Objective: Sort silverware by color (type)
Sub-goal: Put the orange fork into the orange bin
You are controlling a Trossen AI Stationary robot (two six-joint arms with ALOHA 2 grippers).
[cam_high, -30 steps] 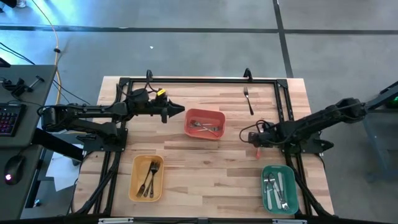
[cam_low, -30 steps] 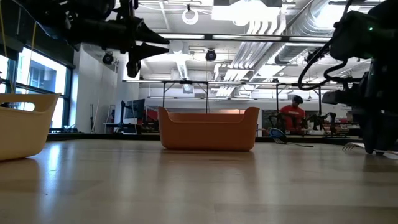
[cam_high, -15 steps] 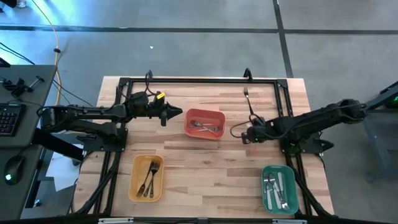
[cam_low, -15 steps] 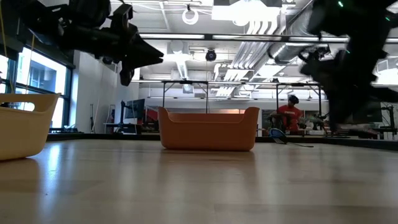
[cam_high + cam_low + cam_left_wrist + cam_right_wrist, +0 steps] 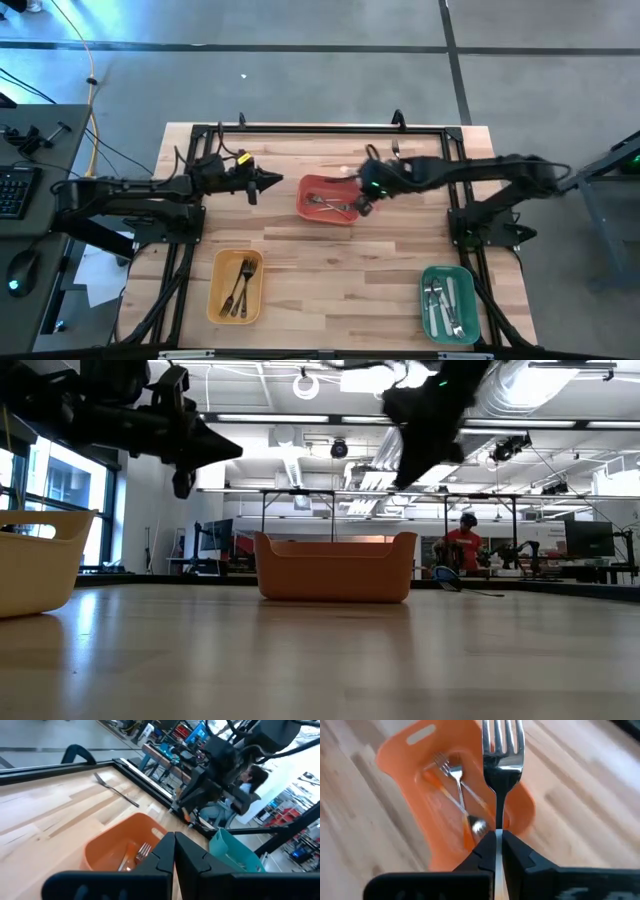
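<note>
My right gripper (image 5: 362, 203) (image 5: 498, 839) hovers over the right end of the red bin (image 5: 330, 198) and is shut on a metal-headed fork (image 5: 502, 750), whose handle the fingers hide. In the red bin (image 5: 520, 805) lie orange-handled utensils (image 5: 457, 795). My left gripper (image 5: 276, 181) (image 5: 174, 851) is shut and empty, in the air left of the red bin. A dark fork (image 5: 399, 162) (image 5: 117, 791) lies flat near the table's far edge. The yellow bin (image 5: 236, 285) holds dark forks and the green bin (image 5: 447, 302) pale ones. My right gripper pinches the fork between its two fingers just behind the head, at the neck (image 5: 499, 822). The fingers lie along the fork, and its tines (image 5: 503, 732) stick out past the fingertips. The fork is lifted clear, over the red bin's right rim.
A black frame (image 5: 320, 128) runs along the table's far edge and down both sides. The yellow bin (image 5: 40, 555) stands near left, the green bin near right. Bare wood (image 5: 340, 270) stretches between them. A person in red (image 5: 465, 545) is in the room behind.
My right gripper, shut on the fork, has risen from the table's right side and swung left and toward the far edge, ending above the red bin's right end with the fork lifted clear. My left gripper has drawn back a little toward the left.
</note>
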